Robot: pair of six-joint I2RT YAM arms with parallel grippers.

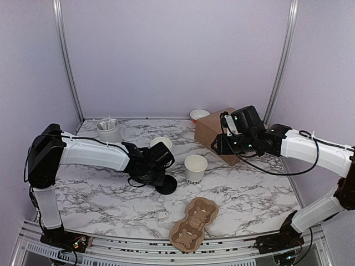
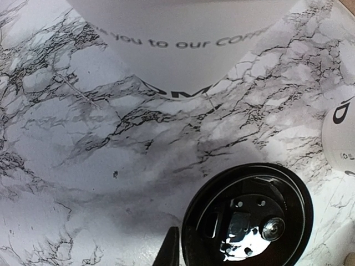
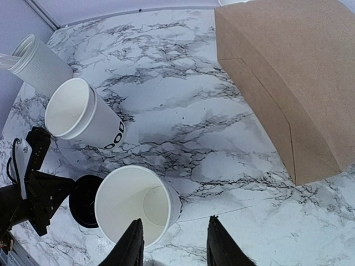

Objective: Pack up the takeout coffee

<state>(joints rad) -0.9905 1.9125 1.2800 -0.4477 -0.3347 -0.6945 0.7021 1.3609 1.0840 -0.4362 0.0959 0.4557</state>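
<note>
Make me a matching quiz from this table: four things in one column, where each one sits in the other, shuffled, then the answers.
1 round black plastic lid
2 brown cardboard box
3 tan moulded pulp cup carrier
4 white ribbed canister of sticks

A far left corner
B near edge
C table centre, lying flat
D far right

Pairs: 1-C, 2-D, 3-B, 4-A

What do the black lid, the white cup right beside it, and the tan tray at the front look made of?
The lid is probably plastic, glossy black; its surface shows sharp mirror-like reflections. The cup is likely paper, matte white, with a thin rolled rim and printed lettering. The tray is seemingly moulded pulp, dull tan, with rounded, soft-edged wells.
</note>
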